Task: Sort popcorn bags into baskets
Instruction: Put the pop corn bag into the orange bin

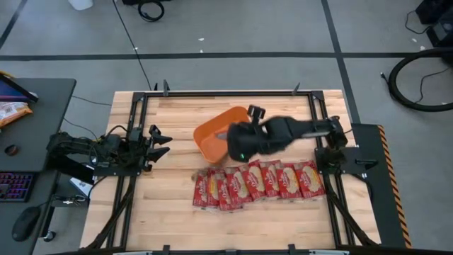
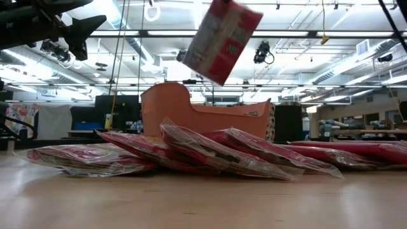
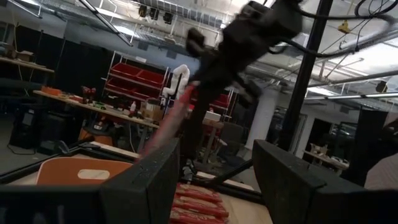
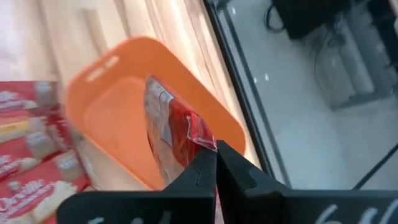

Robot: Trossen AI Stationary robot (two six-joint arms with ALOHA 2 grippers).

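The orange basket (image 1: pixel 211 134) (image 4: pixel 106 62) stands on the table's far middle. My right gripper (image 4: pixel 216 163) is shut on one red popcorn bag (image 4: pixel 169 127) above the basket; in the low view this bag (image 2: pixel 222 38) hangs tilted in the air over the basket (image 2: pixel 191 114). Several more red popcorn bags (image 1: pixel 258 182) (image 2: pixel 210 152) lie overlapping in a row on the wood, nearer than the basket. My left gripper (image 1: pixel 161 139) (image 3: pixel 214 177) waits open at the table's left side, level with the basket, touching nothing. My right gripper pinches the popcorn bag by its upper edge (image 4: pixel 202 134) between its two fingers, coming from above and pointing down. The bag is lifted clear and hangs tilted below the fingers, over the basket's open inside.
Black frame rails (image 1: pixel 138 106) run along the table's edges. A side desk on the left carries a keyboard, a mouse and an orange and white snack bag (image 1: pixel 10 110). Bare wood (image 1: pixel 177 223) lies on the near side of the row of bags.
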